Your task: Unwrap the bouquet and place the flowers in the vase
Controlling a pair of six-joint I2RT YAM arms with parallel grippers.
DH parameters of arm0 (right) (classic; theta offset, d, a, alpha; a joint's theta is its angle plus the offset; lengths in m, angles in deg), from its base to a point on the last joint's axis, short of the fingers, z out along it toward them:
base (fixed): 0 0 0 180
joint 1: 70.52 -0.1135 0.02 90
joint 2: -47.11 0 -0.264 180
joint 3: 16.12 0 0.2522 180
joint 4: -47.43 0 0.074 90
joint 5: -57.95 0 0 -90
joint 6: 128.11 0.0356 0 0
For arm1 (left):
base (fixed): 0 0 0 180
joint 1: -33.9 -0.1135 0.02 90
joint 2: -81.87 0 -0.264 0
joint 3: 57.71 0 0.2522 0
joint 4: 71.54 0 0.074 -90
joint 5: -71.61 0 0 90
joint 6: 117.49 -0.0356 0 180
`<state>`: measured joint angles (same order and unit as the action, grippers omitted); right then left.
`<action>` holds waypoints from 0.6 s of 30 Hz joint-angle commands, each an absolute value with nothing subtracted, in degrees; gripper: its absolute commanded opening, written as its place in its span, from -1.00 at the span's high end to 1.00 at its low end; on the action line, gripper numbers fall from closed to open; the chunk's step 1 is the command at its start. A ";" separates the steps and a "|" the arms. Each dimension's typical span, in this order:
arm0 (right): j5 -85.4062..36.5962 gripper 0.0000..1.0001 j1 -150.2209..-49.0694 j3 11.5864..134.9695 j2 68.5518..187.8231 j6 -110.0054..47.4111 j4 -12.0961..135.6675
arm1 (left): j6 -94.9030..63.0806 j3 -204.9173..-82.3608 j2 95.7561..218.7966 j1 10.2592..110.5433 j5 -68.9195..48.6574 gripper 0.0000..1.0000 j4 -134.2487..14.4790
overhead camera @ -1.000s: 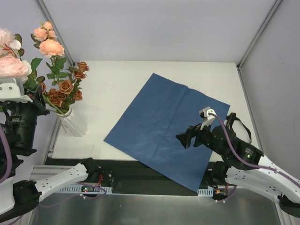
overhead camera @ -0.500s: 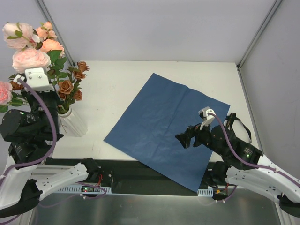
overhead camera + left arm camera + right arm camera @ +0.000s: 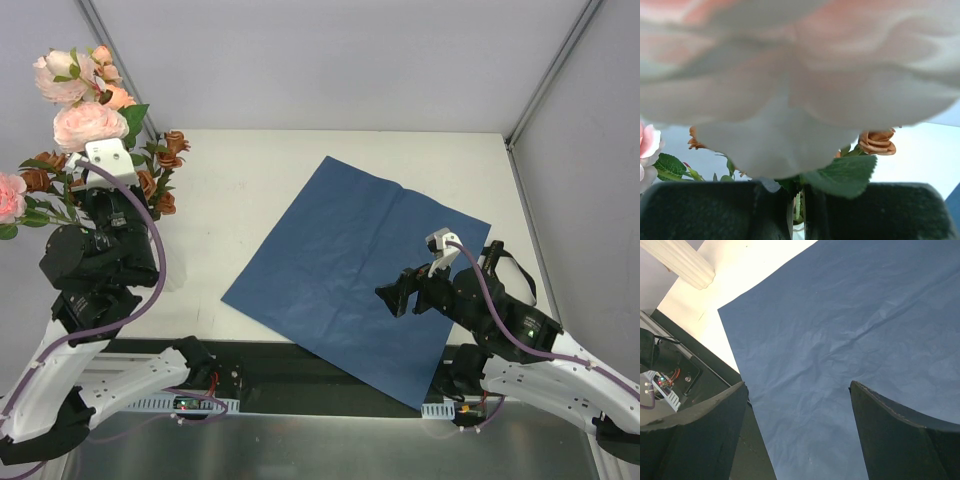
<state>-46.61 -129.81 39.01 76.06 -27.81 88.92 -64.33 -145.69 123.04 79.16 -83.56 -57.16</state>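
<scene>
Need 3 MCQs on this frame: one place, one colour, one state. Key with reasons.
1. Where is the blue paper?
A crumpled in a ball
B spread flat on the table
C rolled into a cone

2. What colour are the big blooms at the left claw?
A yellow
B purple
C pale pink

3. How is the right claw?
A open, empty
B shut on the paper
C shut on a bloom

Key:
1 B, the sheet lies unfolded on the tabletop.
2 C, pink petals show in the top view.
3 A, its fingers stand wide apart over the paper.
</scene>
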 commanded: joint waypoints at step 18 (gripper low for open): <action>-47.43 -0.71 -130.02 39.30 76.90 -27.48 88.70 | -38.75 -141.88 123.97 61.95 -80.79 1.00 -43.28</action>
<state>-46.66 -129.81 39.01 76.41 -27.81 88.94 -46.10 -143.61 125.25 63.97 -81.46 -45.22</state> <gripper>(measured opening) 0.856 0.028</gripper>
